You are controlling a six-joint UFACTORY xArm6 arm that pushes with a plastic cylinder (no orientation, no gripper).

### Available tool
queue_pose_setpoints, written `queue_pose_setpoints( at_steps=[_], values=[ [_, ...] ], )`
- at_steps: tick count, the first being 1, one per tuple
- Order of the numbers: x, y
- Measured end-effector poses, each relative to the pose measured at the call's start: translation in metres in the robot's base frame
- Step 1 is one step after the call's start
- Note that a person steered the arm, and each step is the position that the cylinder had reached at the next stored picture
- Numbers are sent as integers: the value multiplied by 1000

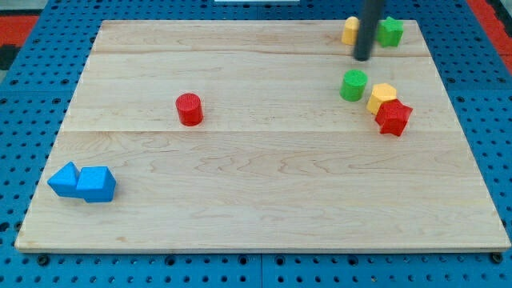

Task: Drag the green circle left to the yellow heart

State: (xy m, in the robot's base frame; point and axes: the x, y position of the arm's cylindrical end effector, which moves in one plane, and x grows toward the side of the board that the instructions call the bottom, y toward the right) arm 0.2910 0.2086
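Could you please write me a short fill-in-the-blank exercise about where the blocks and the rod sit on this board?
1. My tip sits toward the view's ____ of the green circle.
2. The block touching the red star is coloured ____.
3. The two ____ blocks lie at the view's bottom left.
4. The red cylinder touches ____ other blocks.

Missing words: top; yellow; blue; no

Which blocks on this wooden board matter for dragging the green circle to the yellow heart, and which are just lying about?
Belong to the job:
green circle block
yellow heart block, partly hidden behind the rod
my tip, just above the green circle

Lying about:
red cylinder
two blue blocks
green star-like block
yellow block
red star-like block
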Motion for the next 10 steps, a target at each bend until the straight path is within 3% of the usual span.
queue_pose_setpoints(
  at_steps=[1,2,3,5,7,9,10],
  values=[
    [33,41],
    [67,36],
    [89,-14],
    [71,-104],
    [2,-139],
    [0,-248],
    [-18,-255]
  ],
)
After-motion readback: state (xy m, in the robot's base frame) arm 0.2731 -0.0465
